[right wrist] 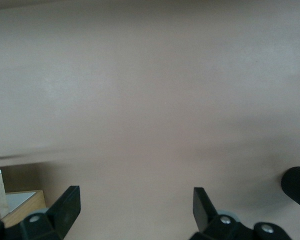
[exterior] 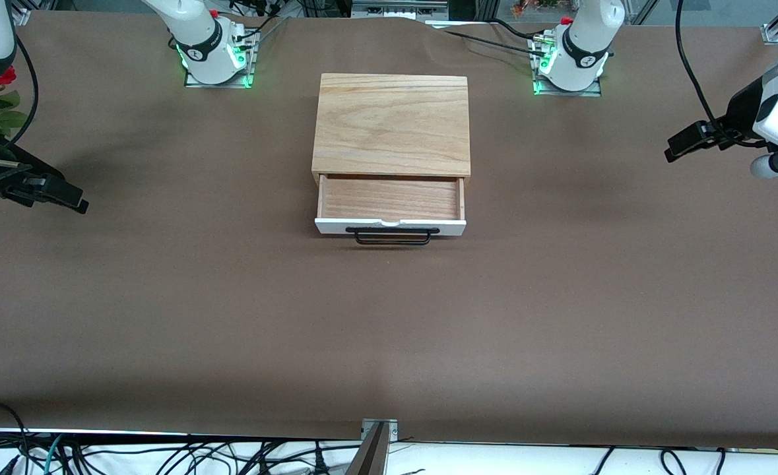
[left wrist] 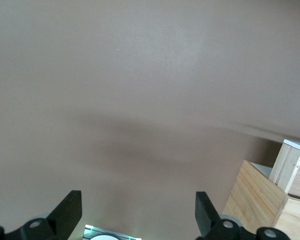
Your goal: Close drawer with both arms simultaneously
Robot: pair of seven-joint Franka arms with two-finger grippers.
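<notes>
Between both released pincers, left and right (well apart), open drawer.

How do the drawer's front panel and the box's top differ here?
The drawer stands pulled out of the box toward the front camera. Its front panel is white, while the box's top is plain oak grain. The panel carries a black wire handle; the top carries nothing. Both are about equally wide. The left claw and right claw hang open over the table's ends, touching neither.

Robotics lab: bolted arm bases, cable tangle, papered table.
</notes>
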